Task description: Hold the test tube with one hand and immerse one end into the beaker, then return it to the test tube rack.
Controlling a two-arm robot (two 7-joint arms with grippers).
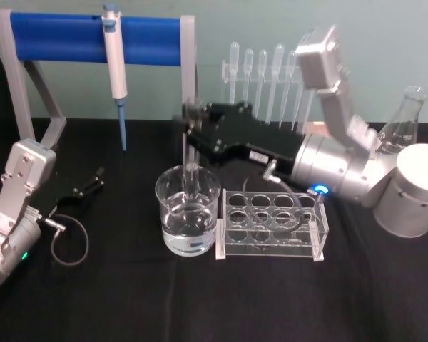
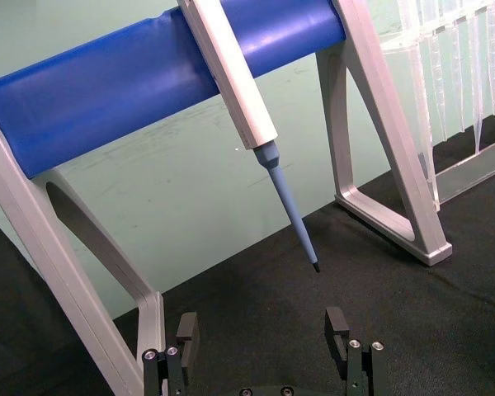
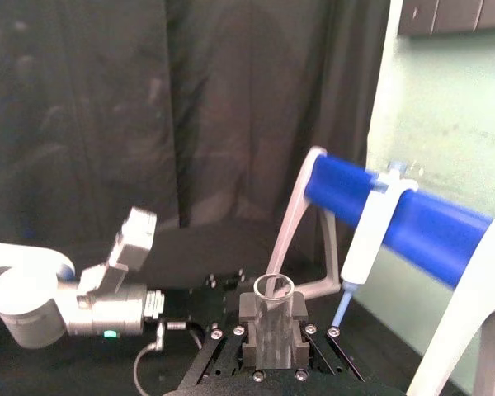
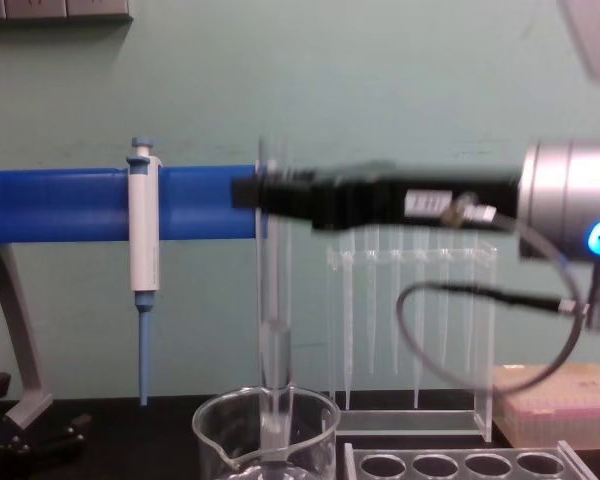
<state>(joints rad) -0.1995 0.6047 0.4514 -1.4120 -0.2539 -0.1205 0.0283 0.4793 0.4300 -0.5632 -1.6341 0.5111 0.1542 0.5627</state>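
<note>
Beaker [image 1: 188, 214]: nearest to us on the black table [image 1: 128, 299], part filled with clear liquid, just left of an empty clear tube rack [image 1: 272, 224].

Test tube [image 1: 191, 153]: we see it held upright, its lower end inside the beaker and seemingly just above the liquid; upright, we judge, so only one end gets wet.

Right gripper [image 1: 189, 127]: reaching in sideways from the right, above the beaker, jaws closed on the tube's upper part.

Left gripper [image 2: 264, 338]: parked at the table's left edge, jaws spread and empty; we judge it has no part in the dip.

Micropipette [image 1: 115, 68]: hanging from the blue bar of a stand [image 1: 93, 37], well clear of the beaker.

Pipettes [image 1: 264, 71]: racked at the back.

Chest view: gives us the tube from the side, running straight down past the beaker rim.

Right wrist view: gives us the tube's open mouth [image 3: 275, 288], seated between the jaws.

Stage: we judge immersion reached, lifting out under way, returning yet to come.
</note>
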